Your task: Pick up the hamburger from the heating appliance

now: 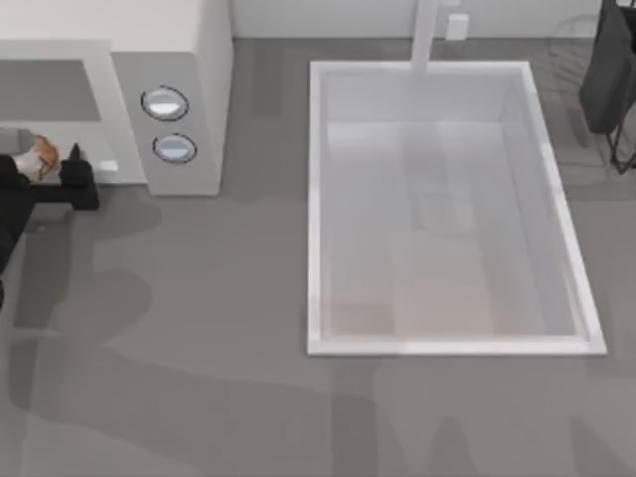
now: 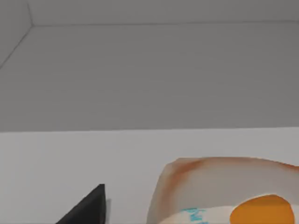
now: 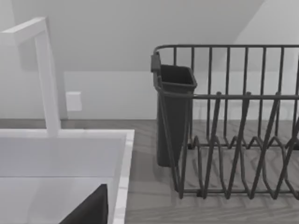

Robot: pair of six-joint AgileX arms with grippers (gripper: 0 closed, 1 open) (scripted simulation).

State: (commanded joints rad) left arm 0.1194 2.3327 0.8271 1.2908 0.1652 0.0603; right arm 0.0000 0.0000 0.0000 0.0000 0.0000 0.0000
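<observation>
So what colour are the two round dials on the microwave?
Silver-blue dials, on the off-white microwave; top view.

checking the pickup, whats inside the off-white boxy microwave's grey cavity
The small tan-orange hamburger bun sits at the front opening of the off-white boxy microwave, with the left gripper around it. The microwave's top covers the cavity's depth from above.
</observation>
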